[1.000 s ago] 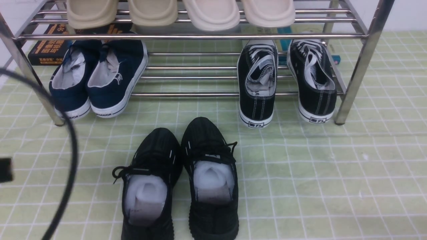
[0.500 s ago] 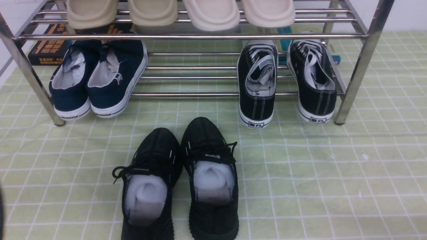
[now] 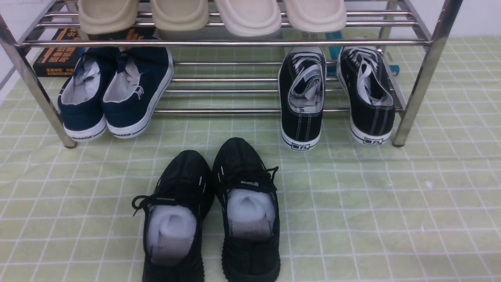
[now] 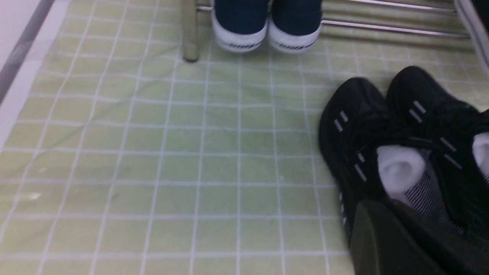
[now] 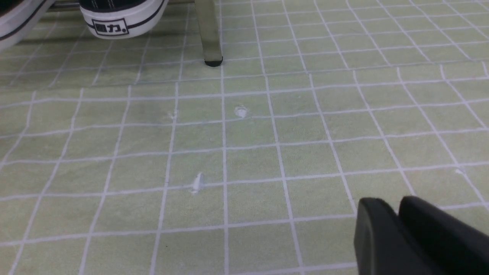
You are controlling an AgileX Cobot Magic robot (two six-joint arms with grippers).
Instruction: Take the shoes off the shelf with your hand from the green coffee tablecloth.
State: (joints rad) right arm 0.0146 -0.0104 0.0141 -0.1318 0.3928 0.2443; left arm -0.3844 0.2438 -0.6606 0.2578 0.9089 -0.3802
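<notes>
The pair of black knit shoes (image 3: pixel 211 184) stands side by side on the green coffee tablecloth (image 3: pixel 372 203), toes toward the shelf (image 3: pixel 235 42), white paper stuffing showing inside. Neither hand appears in the front view. In the left wrist view my left gripper (image 4: pixel 382 206) is shut and empty, hanging just beside the heel end of the nearer black shoe (image 4: pixel 355 114). In the right wrist view my right gripper (image 5: pixel 389 204) hovers over bare cloth with its fingers close together and nothing between them, well off from the shoes.
On the shelf's lower tier sit navy slip-ons (image 3: pixel 117 90) at the left and black canvas sneakers (image 3: pixel 336 94) at the right. Beige slippers (image 3: pixel 211 15) lie on the upper tier. A book (image 3: pixel 54 55) lies behind the shelf. A shelf leg (image 5: pixel 208 34) stands ahead of the right gripper.
The black cable and dark arm part at the front view's left edge have drawn back out of the picture. The black shoes have not moved.
</notes>
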